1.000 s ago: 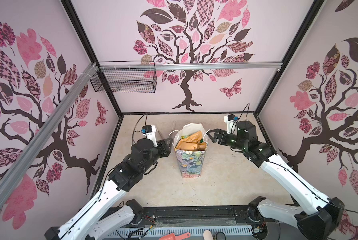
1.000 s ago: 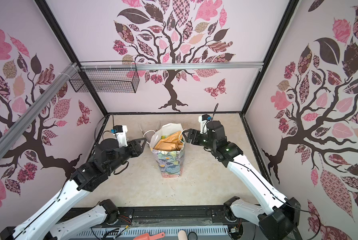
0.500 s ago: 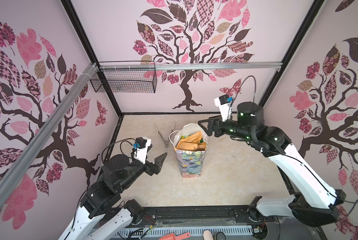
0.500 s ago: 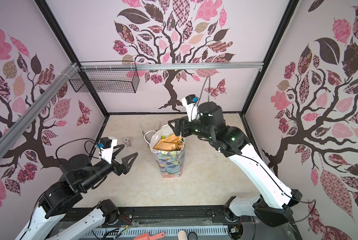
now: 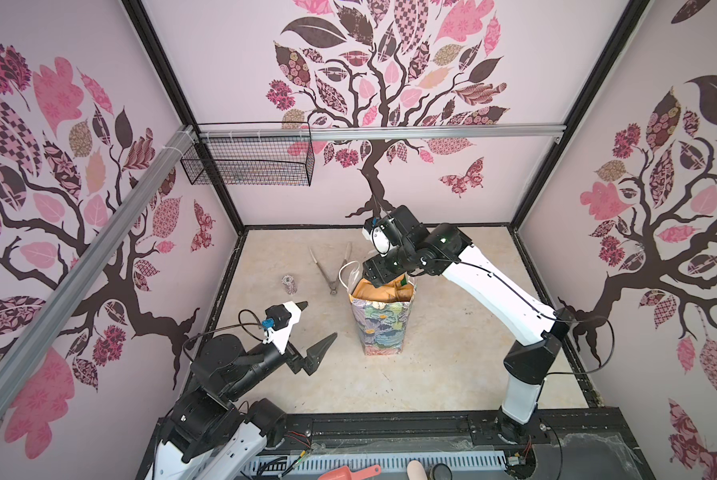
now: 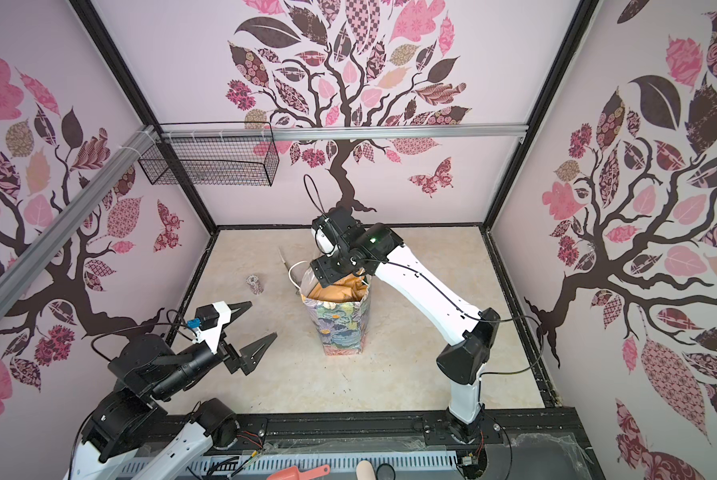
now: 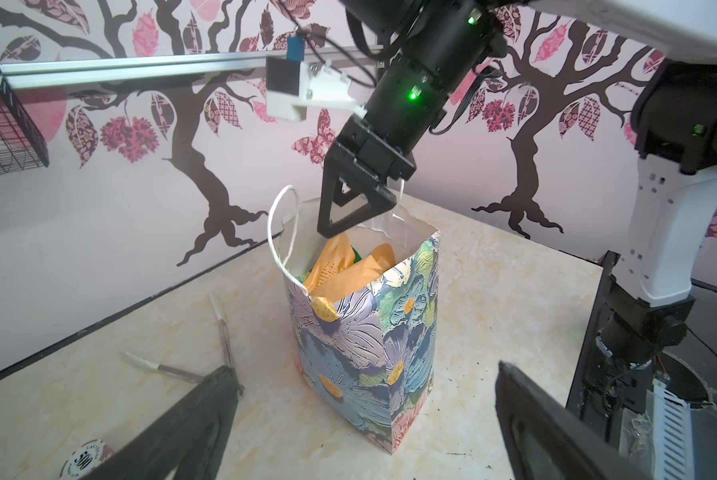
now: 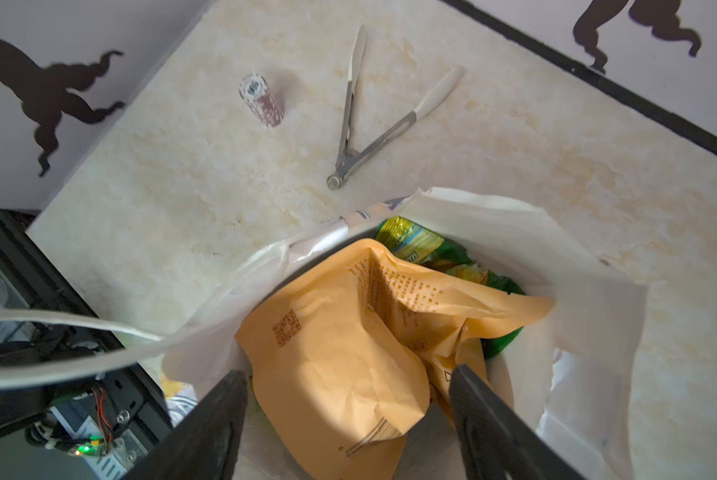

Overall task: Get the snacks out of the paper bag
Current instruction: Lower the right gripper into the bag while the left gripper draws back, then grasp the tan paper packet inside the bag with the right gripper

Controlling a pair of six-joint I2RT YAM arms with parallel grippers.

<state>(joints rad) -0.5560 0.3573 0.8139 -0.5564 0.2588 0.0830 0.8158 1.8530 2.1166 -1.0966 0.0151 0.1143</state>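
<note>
Peering into the upright paper bag (image 5: 379,328), we see only an orange pouch (image 8: 336,332) atop bits of green pouches (image 8: 415,241); other contents hidden. R gripper (image 7: 348,212) angles down into bag's mouth, jaws apart, gripping nothing. L gripper (image 5: 319,320) hovers well left, jaws spread wide, empty.

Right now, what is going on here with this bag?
The right tool hangs open over the mouth of the paper bag, its tips close to an orange pouch. A green pouch shows beside it inside; no snack is out yet. The left tool is open, empty and apart from the bag.
</note>
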